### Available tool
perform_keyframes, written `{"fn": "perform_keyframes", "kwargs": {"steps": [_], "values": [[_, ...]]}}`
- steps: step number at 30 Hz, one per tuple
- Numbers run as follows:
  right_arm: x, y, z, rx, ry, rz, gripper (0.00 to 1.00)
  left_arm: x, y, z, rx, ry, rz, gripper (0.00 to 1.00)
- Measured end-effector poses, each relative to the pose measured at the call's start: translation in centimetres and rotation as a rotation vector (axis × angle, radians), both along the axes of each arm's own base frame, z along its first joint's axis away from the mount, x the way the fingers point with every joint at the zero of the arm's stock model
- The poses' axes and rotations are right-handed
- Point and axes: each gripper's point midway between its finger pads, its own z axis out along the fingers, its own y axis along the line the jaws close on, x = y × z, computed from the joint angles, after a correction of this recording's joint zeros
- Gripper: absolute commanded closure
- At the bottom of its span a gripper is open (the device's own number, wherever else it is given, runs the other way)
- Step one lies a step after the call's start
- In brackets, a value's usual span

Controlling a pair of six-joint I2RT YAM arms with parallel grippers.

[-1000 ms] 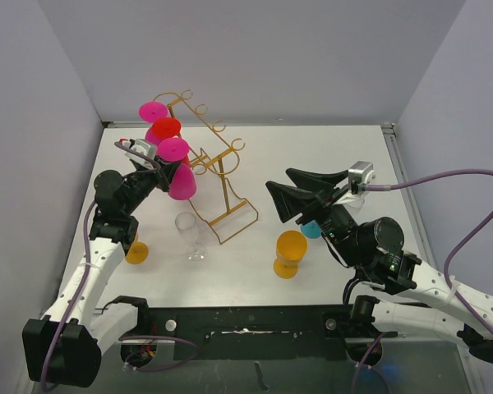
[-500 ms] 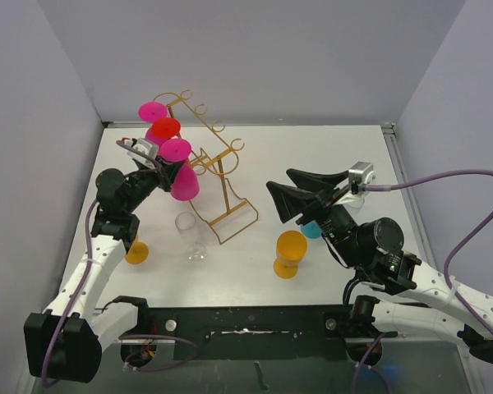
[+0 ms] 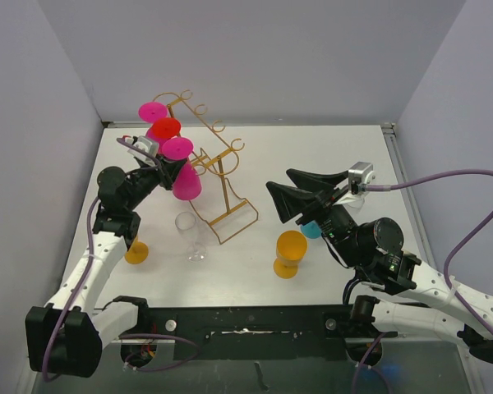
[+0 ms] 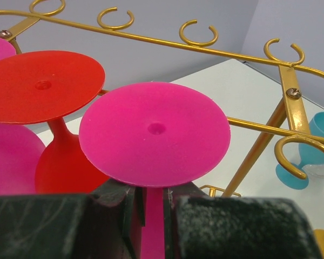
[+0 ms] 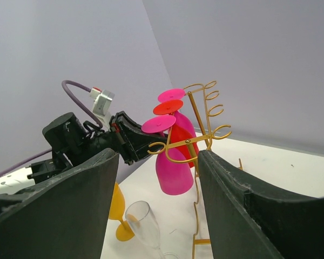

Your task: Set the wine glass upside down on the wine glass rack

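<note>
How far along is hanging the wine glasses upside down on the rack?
Done: a pink glass and a red glass hang inverted on the rack. In hand: left gripper clamps a magenta glass's stem at the rack. Left: clear, teal and two orange glasses on the table.

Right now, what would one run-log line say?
left tool: shut on pink glass stem, glass upside down | position: at wine glass rack hook, seating unclear | right tool: open, empty
</note>
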Motion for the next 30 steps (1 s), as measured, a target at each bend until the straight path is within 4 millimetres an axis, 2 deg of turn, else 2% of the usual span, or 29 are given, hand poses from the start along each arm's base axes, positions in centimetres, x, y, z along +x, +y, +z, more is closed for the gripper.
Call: {"fn": "perform_keyframes", "kwargs": {"steps": [7,11,19,23,30], "values": [[0.0,0.0,0.0,0.000,0.000,0.000,0.39,0.1,-0.3,-0.1,-0.007,0.011,-0.017,0.90],[0.0,0.0,0.0,0.001,0.000,0.000,0.39,0.0,-0.5,-0.1,-0.013,0.018,-0.028,0.78],[0.0,0.0,-0.1,0.000,0.001,0.000,0.39,0.0,-0.3,-0.5,-0.035,0.064,-0.013,0.63],[0.0,0.0,-0.1,0.001,0.004,0.001,0.39,-0.9,0.1,-0.4,-0.038,0.086,0.009,0.55],[0.4,0.2,-1.1,-0.034,0.032,-0.017,0.36,-3.9,1.4,2.3,-0.046,0.037,0.067,0.48]]}}
